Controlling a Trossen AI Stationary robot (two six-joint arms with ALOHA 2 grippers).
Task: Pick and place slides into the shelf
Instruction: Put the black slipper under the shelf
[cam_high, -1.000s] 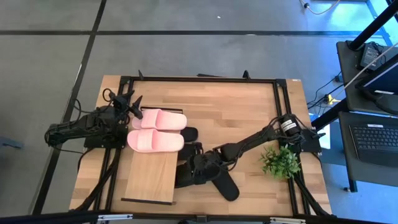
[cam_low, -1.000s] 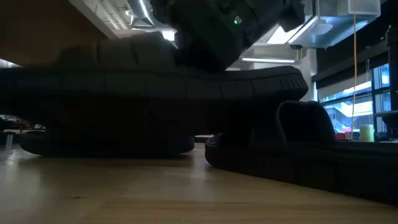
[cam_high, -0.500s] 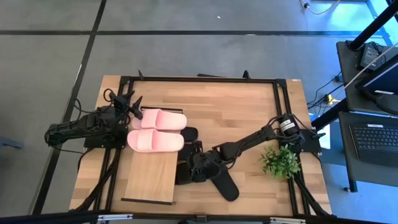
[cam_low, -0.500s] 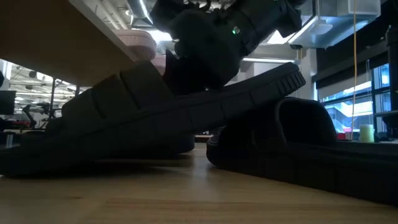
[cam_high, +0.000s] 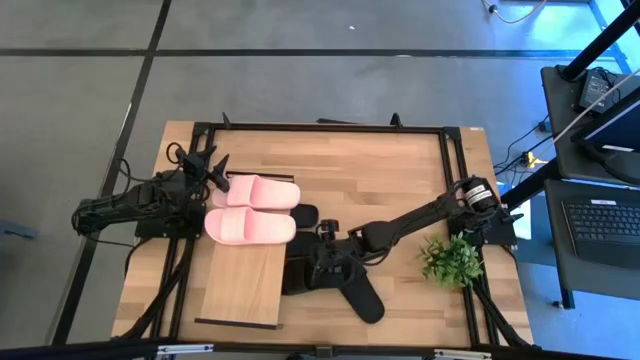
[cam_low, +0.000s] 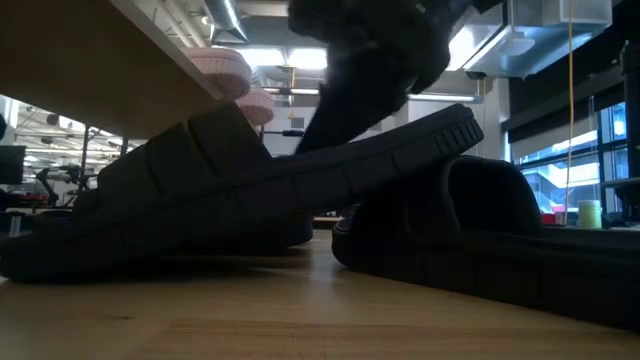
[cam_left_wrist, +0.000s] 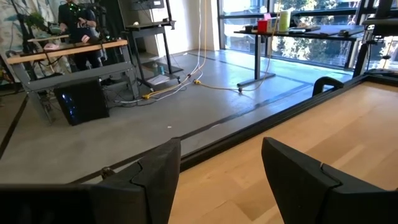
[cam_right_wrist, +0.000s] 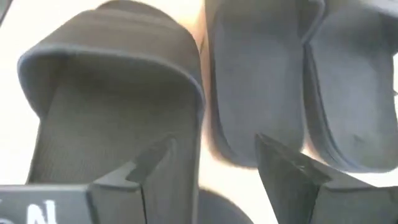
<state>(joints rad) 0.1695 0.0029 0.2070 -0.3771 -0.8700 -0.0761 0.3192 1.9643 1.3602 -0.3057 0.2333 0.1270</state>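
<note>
The right claw (cam_high: 325, 250) hangs above the matte black slide sandals (cam_high: 352, 290) clustered on the light-wood desk (cam_high: 380, 180), its fingers spread apart with nothing between them. One black sandal (cam_low: 250, 190) lies tilted across another. The pale pink pair (cam_high: 250, 210) sits atop the low plank-topped shelf (cam_high: 240, 290). The left claw (cam_high: 215, 172) waits beside it, fingers apart.

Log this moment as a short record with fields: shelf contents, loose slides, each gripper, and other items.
shelf: light-wood plank at table's left, pink slides on its far end
black slides: on the tabletop right of the shelf, partly under the right arm; one lies tilted across the low view
right gripper: over the black slides, fingers open in its wrist view, holding nothing
left gripper: open, at the left table edge beside the pink slides
plant: right side of table
</note>
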